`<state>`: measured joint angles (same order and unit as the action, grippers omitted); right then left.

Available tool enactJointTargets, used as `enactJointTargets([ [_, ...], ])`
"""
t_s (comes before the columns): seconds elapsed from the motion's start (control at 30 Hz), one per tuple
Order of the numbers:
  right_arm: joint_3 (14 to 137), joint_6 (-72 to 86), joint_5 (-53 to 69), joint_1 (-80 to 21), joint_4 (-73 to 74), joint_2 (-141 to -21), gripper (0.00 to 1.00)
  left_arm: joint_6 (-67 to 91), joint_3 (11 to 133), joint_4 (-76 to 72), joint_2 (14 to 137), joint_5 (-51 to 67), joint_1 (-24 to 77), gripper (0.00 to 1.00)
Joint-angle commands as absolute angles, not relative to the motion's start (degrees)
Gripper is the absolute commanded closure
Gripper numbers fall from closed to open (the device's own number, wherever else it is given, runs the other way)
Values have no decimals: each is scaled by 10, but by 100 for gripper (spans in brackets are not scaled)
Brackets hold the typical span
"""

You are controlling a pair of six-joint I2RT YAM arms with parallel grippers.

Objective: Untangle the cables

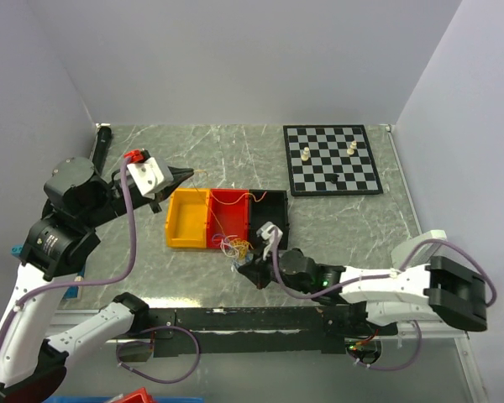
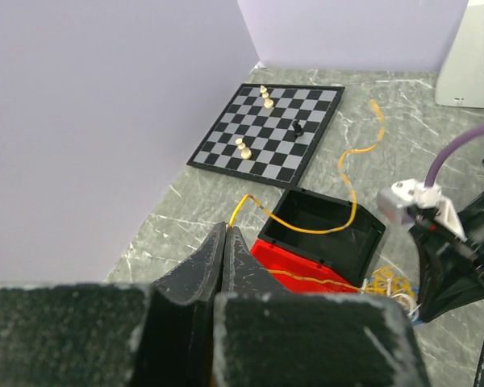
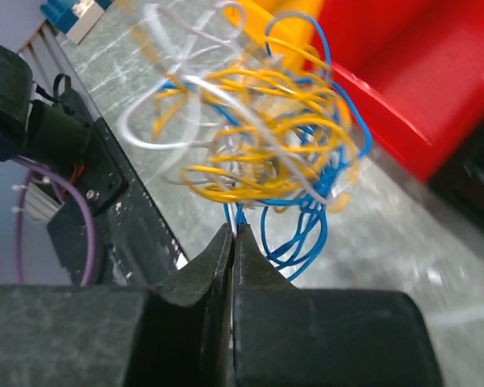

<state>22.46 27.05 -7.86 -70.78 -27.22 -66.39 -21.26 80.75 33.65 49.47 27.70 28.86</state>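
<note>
Right hand (image 3: 232,230) on cables (image 3: 266,153) (bins (image 1: 187,220) behind)

left arm (image 1: 63,227): bends up the left side, reaches right | left gripper (image 1: 187,173): upper left, fingers pressed together on a yellow strand of the cables (image 2: 323,230) | right arm (image 1: 386,284): low, stretches left from lower right | right gripper (image 1: 245,269): middle, fingers pinched together on the cables

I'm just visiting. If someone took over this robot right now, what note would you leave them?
Left gripper: shut on one yellow cable, which runs over the black bin.
Right gripper: shut on a blue cable under the clump.
Clump: by the red bin's near edge.
Done: one yellow cable partly pulled out.
Left: the rest is one tangle.
</note>
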Motion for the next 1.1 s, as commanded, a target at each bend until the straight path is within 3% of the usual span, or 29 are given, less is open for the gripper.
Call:
enactJointTargets([
  [0.0,195,363,-127,-722,-123,-593,100,-220,825,269,486,233,287,99],
  [0.17,184,473,-184,-776,37,-541,100,-201,769,117,456,65,287,99],
  [0.27,213,525,-226,-817,126,-568,100,-203,769,69,462,11,287,99],
  [0.67,239,671,-248,-846,274,-625,100,-187,901,-65,538,-89,287,99],
  [1.07,271,683,-228,-846,332,-673,100,-191,1045,-53,641,-105,287,99],
])
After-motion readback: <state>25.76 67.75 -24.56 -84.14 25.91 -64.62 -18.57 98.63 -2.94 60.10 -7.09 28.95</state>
